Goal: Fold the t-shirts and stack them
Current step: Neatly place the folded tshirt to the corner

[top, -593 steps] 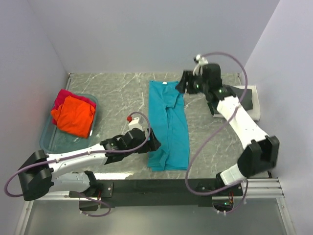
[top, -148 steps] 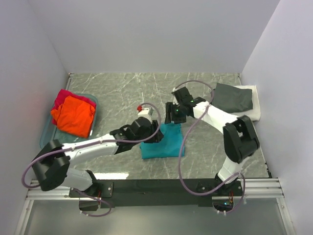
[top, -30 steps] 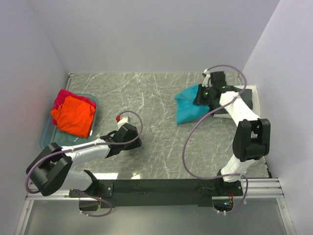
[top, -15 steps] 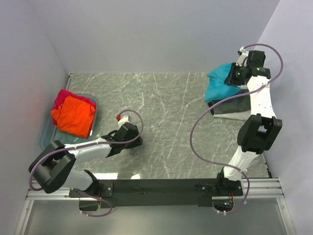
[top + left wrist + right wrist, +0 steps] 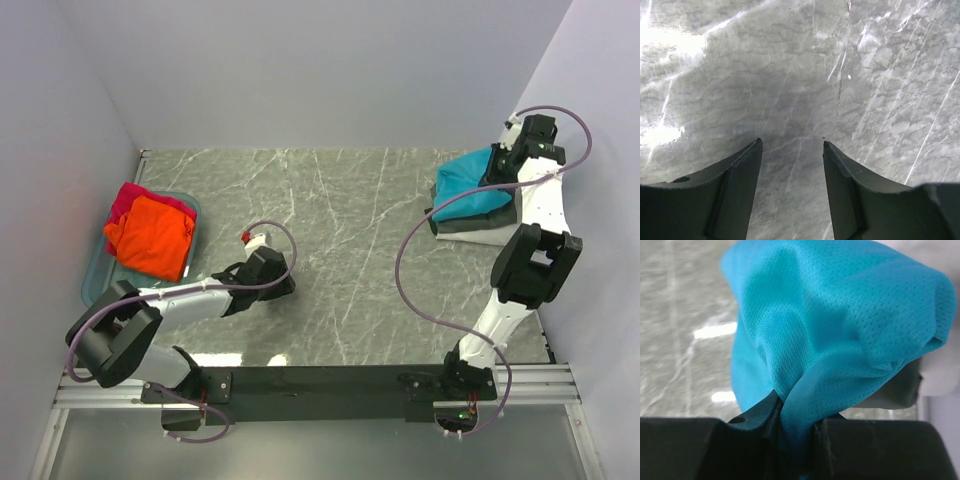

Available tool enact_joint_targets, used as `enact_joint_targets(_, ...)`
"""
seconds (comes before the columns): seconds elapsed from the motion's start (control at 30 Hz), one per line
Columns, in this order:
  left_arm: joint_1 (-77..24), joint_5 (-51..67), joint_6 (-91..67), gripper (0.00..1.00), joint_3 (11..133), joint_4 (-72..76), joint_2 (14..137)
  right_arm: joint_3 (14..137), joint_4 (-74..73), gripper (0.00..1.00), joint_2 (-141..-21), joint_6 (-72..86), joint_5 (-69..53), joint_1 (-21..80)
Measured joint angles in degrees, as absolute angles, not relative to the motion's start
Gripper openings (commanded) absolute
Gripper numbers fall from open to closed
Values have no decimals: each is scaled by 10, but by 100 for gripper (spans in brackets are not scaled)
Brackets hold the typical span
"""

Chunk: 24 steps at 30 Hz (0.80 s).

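Left gripper (image 5: 791,145) spread; right gripper (image 5: 795,422) clamped.

Open tabletop (image 5: 350,230), tub (image 5: 118,292) left, teal shirt (image 5: 468,188) right

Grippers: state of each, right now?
Left gripper: open, holding nothing.
Right gripper: shut on the teal t-shirt.

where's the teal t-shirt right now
In the top view, the teal t-shirt is at the far right of the table, pinched by the right hand over the folded dark grey t-shirt.
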<state>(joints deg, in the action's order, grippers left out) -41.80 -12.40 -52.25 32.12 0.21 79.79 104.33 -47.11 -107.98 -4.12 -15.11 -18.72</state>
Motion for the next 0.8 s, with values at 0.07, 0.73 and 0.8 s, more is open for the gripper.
enact_joint_targets(0.07,-418,-123,-522,59,325,2,802,1035,-463,0,-1086,-40,-119,-186)
enact_joint_targets(0.73,-417,-119,-523,57,341,-18,811,962,-338,45,-1173,6,124,-170)
enact_joint_targets(0.8,-417,-119,-522,57,340,-27,805,959,-332,67,-1174,14,135,-168)
